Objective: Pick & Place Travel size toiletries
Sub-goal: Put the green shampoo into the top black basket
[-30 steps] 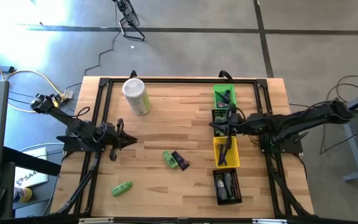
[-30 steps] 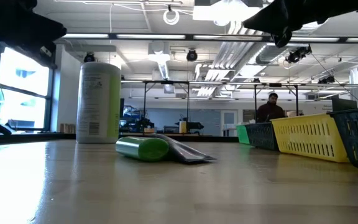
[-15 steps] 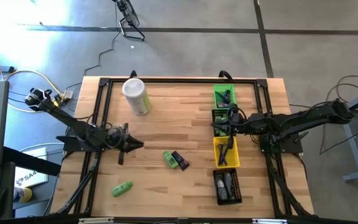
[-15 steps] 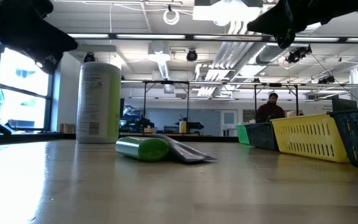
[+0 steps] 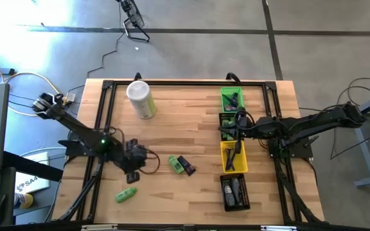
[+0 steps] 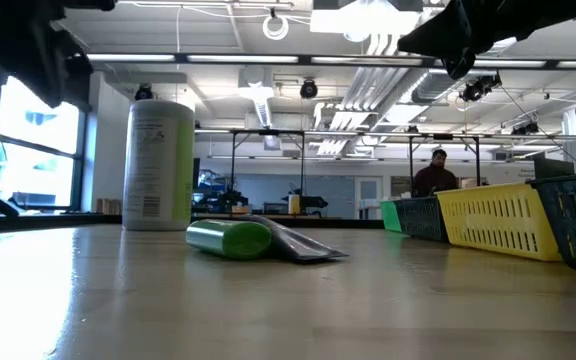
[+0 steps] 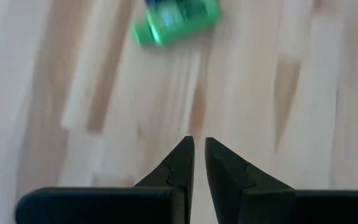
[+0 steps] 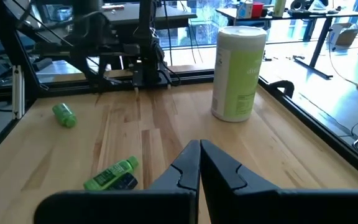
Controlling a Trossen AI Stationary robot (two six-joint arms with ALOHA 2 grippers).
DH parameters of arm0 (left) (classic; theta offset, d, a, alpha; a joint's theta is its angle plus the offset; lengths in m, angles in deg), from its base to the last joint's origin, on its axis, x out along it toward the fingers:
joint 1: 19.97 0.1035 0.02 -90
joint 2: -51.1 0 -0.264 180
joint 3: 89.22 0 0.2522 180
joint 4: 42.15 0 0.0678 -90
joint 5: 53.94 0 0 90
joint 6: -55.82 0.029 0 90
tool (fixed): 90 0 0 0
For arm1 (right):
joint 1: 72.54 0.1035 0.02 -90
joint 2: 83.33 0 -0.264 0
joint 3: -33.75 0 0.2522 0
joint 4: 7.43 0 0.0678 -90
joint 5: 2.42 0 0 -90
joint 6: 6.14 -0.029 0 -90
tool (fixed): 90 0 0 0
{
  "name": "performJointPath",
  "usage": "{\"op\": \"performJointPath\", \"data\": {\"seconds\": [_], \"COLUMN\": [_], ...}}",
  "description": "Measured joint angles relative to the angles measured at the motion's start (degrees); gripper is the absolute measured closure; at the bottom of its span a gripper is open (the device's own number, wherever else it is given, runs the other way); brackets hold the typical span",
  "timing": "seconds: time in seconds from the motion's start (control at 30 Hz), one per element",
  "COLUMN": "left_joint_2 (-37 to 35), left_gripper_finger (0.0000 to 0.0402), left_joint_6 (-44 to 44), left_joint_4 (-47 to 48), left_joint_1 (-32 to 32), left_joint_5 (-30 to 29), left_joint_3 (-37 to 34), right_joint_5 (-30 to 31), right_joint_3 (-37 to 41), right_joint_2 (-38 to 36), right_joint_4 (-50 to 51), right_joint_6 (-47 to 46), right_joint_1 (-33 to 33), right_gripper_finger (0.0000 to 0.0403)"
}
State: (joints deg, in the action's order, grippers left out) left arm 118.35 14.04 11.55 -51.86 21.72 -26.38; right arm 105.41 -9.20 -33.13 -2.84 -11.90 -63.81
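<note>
A bright green mini bottle [image 5: 175, 164] lies on its side at mid-table, beside a dark tube [image 5: 186, 165]; both also show in the low view, the bottle [image 6: 230, 238] and the tube [image 6: 303, 245]. A second green bottle [image 5: 126, 194] lies near the front left. My left gripper [image 5: 149, 154] hangs shut above the wood just left of the middle bottle [image 7: 176, 22], tipped downward, with nothing between its fingers [image 7: 199, 142]. My right gripper [image 5: 225, 132] hovers shut over the row of bins, also holding nothing [image 8: 199, 146].
A tall pale-green canister [image 5: 140, 98] with a white lid stands at the far left. Green [image 5: 232, 97], yellow [image 5: 234, 156] and black [image 5: 234, 191] bins holding toiletries line the right side. A dark frame [image 5: 105, 86] runs round the table. A person [image 6: 438, 172] is far behind.
My left gripper has moved toward the table's front edge, nearer the middle green bottle and dark tube, and has tipped from nearly level to pointing steeply down. It stays shut. The right arm has kept still.
</note>
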Motion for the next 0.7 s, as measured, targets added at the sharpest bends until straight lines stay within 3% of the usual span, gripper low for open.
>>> {"op": "performJointPath", "data": {"seconds": [0.13,0.33,0.53,0.7], "left_joint_2": [6.29,11.07,14.25,15.94], "left_gripper_finger": [0.0365,0.0365,0.0356,0.0304], "left_joint_6": [-4.63,-10.86,-12.0,-16.31], "left_joint_4": [8.91,6.94,7.63,9.84], "left_joint_1": [-2.97,-6.8,-7.52,-7.5], "left_joint_5": [6.13,15.28,18.4,18.75], "left_joint_3": [6.74,8.65,8.68,8.68], "right_joint_5": [0.0,0.02,0.0,0.02], "right_joint_3": [0.01,0.0,0.0,0.0], "right_joint_2": [0.0,0.0,0.0,0.0], "right_joint_4": [0.03,-0.02,0.02,-0.01], "right_joint_6": [0.0,0.0,0.0,0.0], "right_joint_1": [0.0,-0.02,0.0,0.0], "right_gripper_finger": [0.0398,0.0398,0.0399,0.0399]}}
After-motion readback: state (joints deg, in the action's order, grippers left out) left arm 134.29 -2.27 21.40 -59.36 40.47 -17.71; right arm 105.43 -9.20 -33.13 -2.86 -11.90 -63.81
